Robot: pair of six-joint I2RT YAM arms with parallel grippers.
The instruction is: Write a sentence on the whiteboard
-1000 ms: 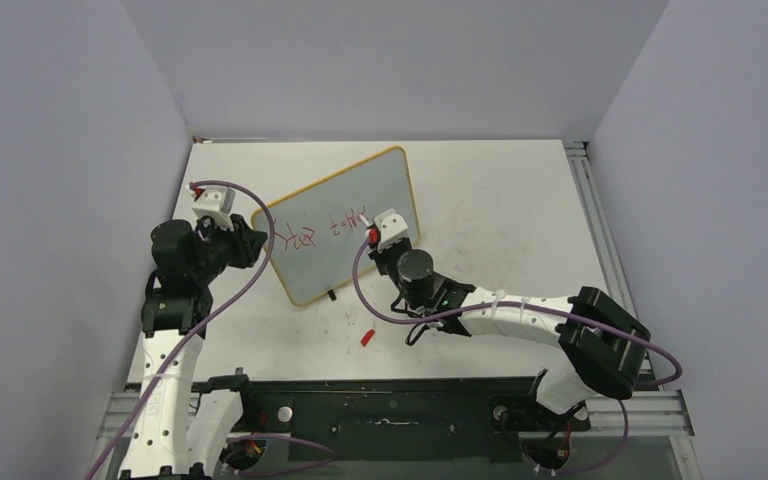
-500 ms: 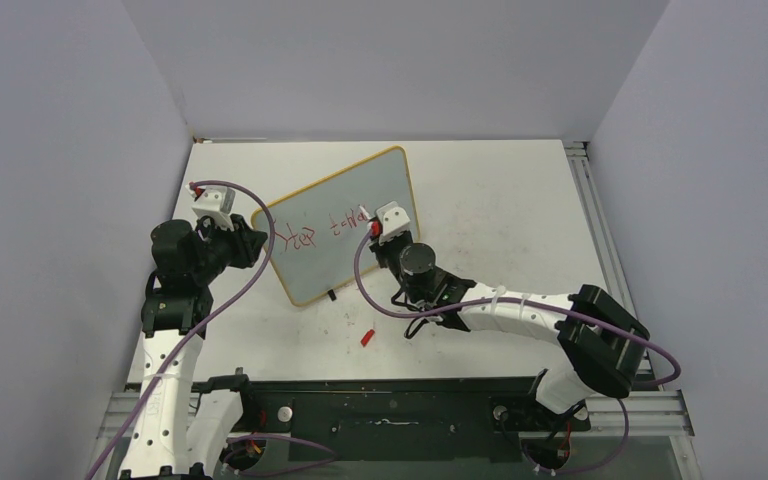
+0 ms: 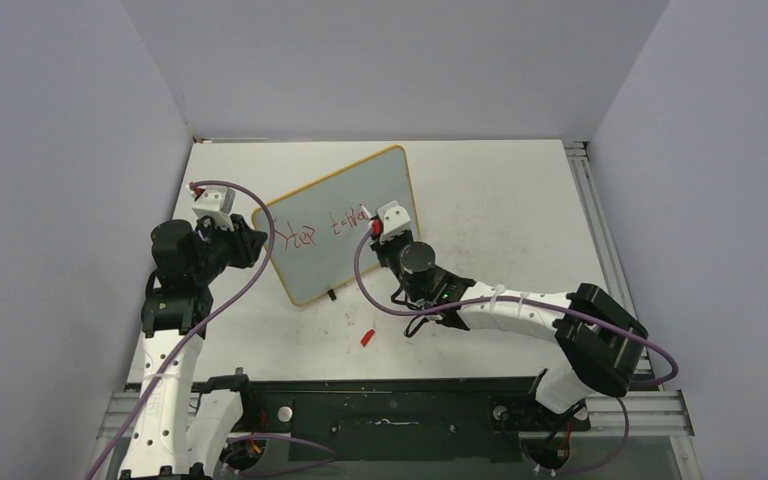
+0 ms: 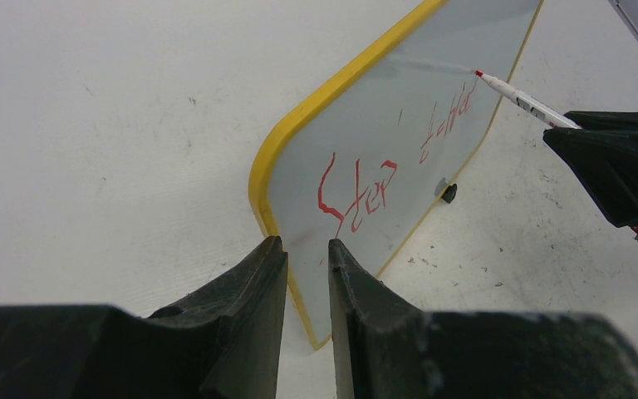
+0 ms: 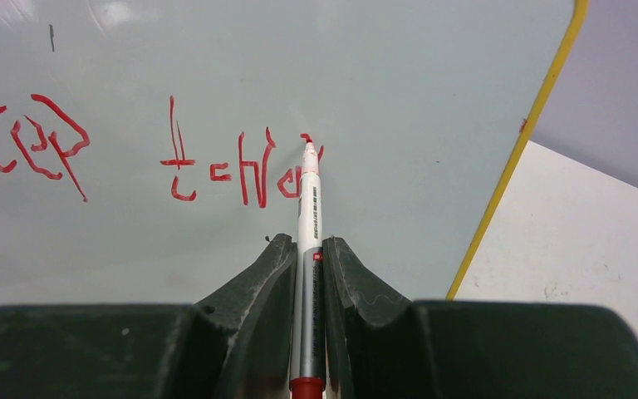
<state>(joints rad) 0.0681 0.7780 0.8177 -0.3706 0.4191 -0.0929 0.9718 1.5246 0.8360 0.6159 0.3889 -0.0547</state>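
Since a second ago, a slight shift of the right pincer (image 3: pixel 376 228) along the board, away from the arm bases, and the red script a little longer at its end. Clenched now on a slim white-barrelled marker with a red tip (image 5: pixel 306 208), barrel pinched between both fingers, tip straight ahead and touching the pale grey-white rectangular whiteboard with a thin yellow frame (image 5: pixel 399 75). Just ahead and to that pincer's left, the red handwritten sentence (image 5: pixel 241 166): "Step", then unfinished letters like "towa". Left pincer (image 4: pixel 307 249) partly open and empty before the whiteboard's yellow left edge, the panel tilted and stretching ahead and rightward. Behind the right pincer, beside its forearm, a small red piece (image 3: pixel 367 337) lying alone on the white table (image 3: pixel 500 200).
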